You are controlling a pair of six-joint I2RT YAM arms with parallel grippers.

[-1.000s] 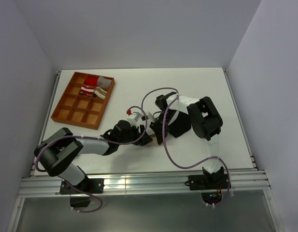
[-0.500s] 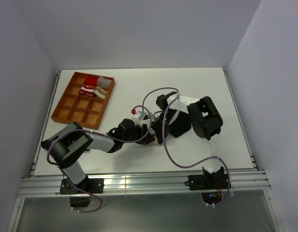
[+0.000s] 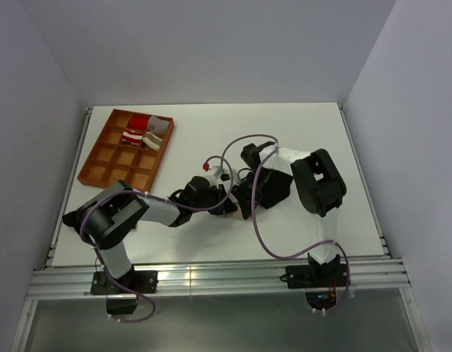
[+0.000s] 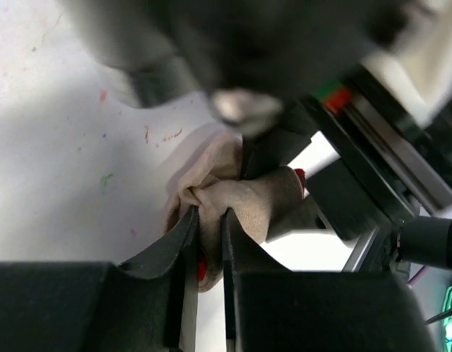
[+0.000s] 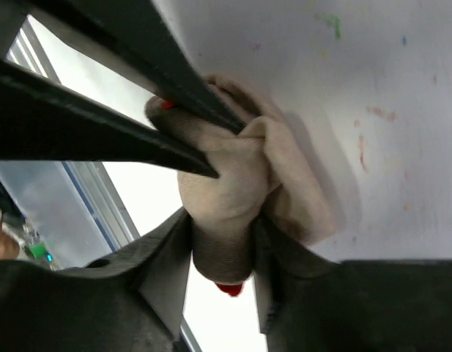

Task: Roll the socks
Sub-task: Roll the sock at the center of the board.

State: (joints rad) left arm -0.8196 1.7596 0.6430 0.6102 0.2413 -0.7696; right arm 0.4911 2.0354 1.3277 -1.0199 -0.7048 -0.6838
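Observation:
A beige sock bundle with red trim (image 5: 233,183) lies on the white table, bunched between both grippers. It also shows in the left wrist view (image 4: 240,202). My left gripper (image 4: 209,216) is shut on a fold of the sock. My right gripper (image 5: 224,242) is partly open around the rolled end of the same sock. In the top view both grippers meet at the table's middle, the left gripper (image 3: 220,203) and the right gripper (image 3: 236,199) touching, and the sock is almost hidden under them.
A brown divided tray (image 3: 101,165) stands at the back left, with rolled red-and-white and beige socks (image 3: 141,134) in its far compartments. Purple cables (image 3: 255,227) loop over the table near the right arm. The table's near rail (image 3: 226,275) runs along the front.
My left arm has pushed its gripper to the right, closer against the right gripper. The right wrist has shifted slightly. Both stay on the sock.

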